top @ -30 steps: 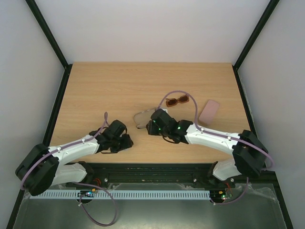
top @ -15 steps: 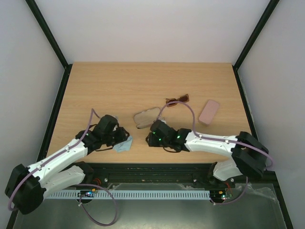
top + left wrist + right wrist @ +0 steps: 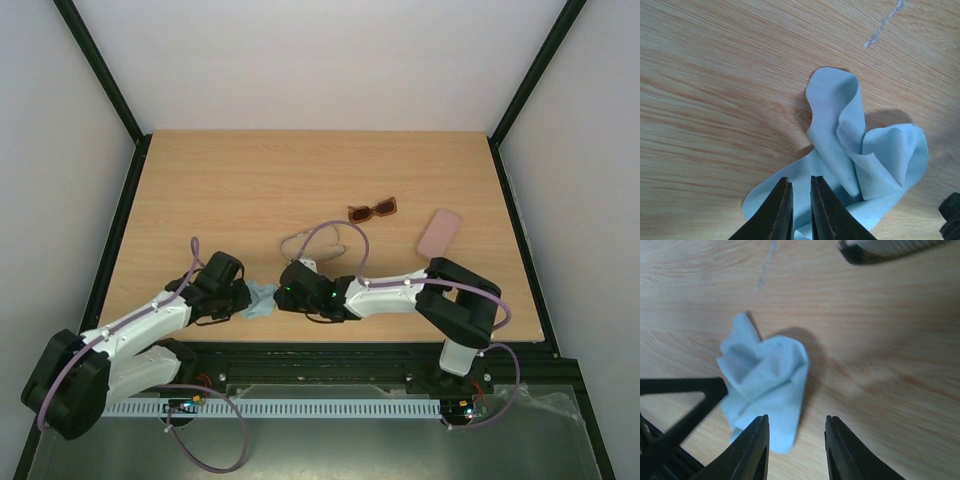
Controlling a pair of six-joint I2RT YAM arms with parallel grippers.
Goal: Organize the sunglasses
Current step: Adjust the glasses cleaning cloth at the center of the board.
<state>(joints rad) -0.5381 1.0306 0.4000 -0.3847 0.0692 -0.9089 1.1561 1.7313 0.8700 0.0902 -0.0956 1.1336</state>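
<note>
Red-brown sunglasses (image 3: 372, 209) are lying on the surface (image 3: 220, 190), well apart, between 12 and 1 o'clock from me. I am judging them light, rigid and slick-lensed (scratch risk), so I am favouring the bridge or thick rim. My left fingers (image 3: 780, 210) are sitting nearly together over the blue cloth (image 3: 860, 165). My right fingers (image 3: 752, 450) are standing apart, empty.

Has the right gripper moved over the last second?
Yes. The right gripper has shifted left and toward the near edge, farther from the pink case, ending beside the blue cloth.
</note>
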